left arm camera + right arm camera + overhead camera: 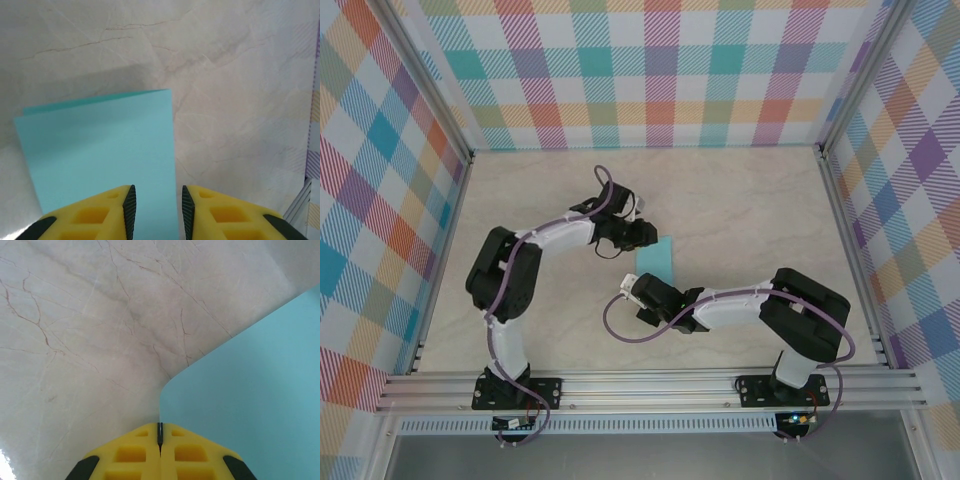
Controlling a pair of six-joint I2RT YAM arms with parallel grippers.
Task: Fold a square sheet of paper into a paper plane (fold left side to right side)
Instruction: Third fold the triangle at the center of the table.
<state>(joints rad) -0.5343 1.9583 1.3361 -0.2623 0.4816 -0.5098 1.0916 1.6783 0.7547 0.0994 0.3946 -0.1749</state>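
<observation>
Near centre of table: square sheet of paper, plain turquoise, doubled over into a narrow strip, long sides running away from the arm bases. Lies between the two arm ends, with left gripper at its far end and right gripper at its near left corner. Seen from left wrist: yellow fingers with black pads standing apart, a narrow gap between them, nothing gripped. Beneath them the strip lying flat, one long edge passing under the gap, bare marble-veined top beyond it. At the strip's far end, a sliver of the lower layer peeking out past the upper one, edges not quite matched. Seen from right wrist: yellow fingers pressed tight together, seam closed. Sheet edge sweeping in a curve from the right and running straight into that seam, so pinched there by a thin margin. Turquoise surface to the right of the tips, unmarked; veined table top to the left. Around the table on three sides: pastel checked walls. Along the near edge: aluminium rail, both arm bases bolted to it. Along each arm: a looped purple cable.
</observation>
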